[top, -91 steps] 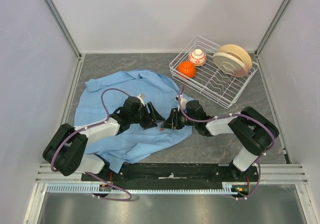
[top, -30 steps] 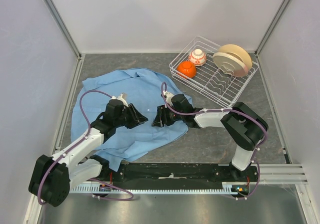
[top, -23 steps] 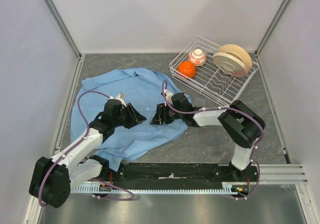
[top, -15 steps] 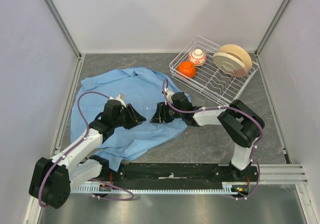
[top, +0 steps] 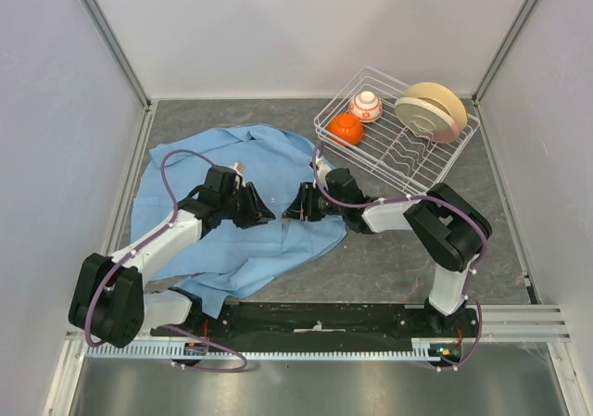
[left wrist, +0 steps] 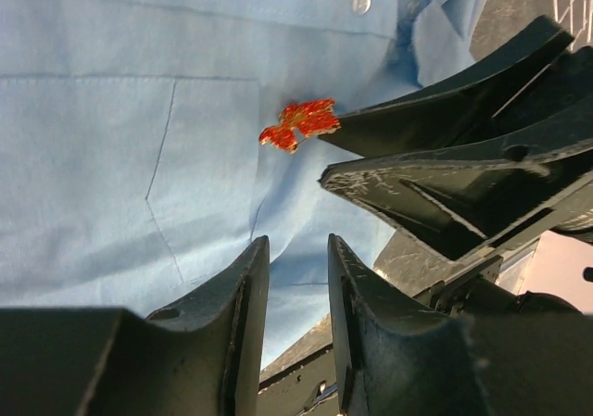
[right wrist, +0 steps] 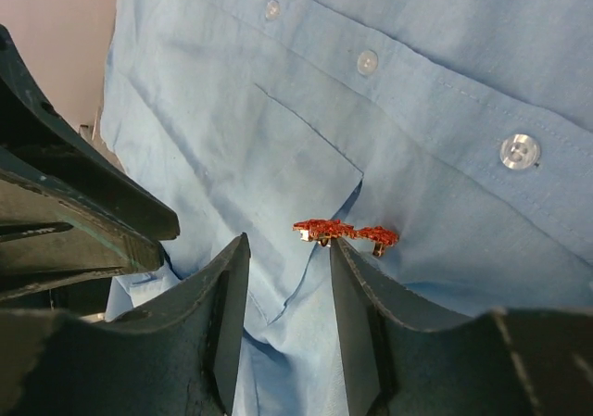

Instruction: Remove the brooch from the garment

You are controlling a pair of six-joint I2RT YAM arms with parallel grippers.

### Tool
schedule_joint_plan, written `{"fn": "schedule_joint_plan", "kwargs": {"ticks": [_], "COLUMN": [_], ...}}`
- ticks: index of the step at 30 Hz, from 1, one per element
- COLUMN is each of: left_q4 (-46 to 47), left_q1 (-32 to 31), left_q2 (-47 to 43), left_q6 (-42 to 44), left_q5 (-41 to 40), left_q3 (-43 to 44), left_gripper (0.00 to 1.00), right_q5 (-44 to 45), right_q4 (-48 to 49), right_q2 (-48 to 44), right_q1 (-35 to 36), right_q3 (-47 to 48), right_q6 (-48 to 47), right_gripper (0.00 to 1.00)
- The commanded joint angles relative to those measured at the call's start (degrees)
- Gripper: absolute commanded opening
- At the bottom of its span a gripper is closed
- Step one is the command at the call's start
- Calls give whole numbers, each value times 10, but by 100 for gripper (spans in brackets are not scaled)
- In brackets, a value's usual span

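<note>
The light blue shirt (top: 218, 240) lies spread on the table's left half. The brooch is a tiny orange-red pin by the chest pocket, seen in the left wrist view (left wrist: 298, 124) and the right wrist view (right wrist: 345, 232). In the top view it is hidden between the grippers. My left gripper (top: 266, 216) (left wrist: 296, 245) is open and empty, low over the shirt, a short way from the brooch. My right gripper (top: 290, 213) (right wrist: 289, 243) faces it, open, with one fingertip (right wrist: 341, 249) right under the brooch's edge. The brooch is not between its jaws.
A white wire dish rack (top: 419, 192) stands at the back right, holding an orange bowl (top: 346, 129), a red and white bowl (top: 366, 107) and tan plates (top: 431, 110). Grey tabletop (top: 417, 258) lies right of the shirt.
The left gripper has moved left and the right one farther up the shirt, and they now face each other closely. The shirt's right edge has shifted with them.
</note>
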Motion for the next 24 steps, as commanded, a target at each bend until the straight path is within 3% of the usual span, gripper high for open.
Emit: {"fn": "schedule_joint_plan", "kwargs": {"ticks": [1, 10, 17, 24], "left_q4": [-26, -17, 39, 160], "left_q1": [4, 3, 2, 2], "left_q2": [27, 106, 130, 127], "left_q6": [51, 92, 88, 78], "left_q5": [3, 40, 61, 63], "left_q3": [54, 97, 87, 28], "left_gripper": [38, 37, 46, 31], "right_q5": [-14, -1, 2, 5], "right_q4": [54, 61, 51, 45], "right_q2": [23, 30, 34, 34], "right_q1": [-5, -8, -15, -19], "right_q3": [3, 2, 6, 7], "right_q6": [12, 16, 8, 11], "right_gripper": [47, 40, 35, 34]}}
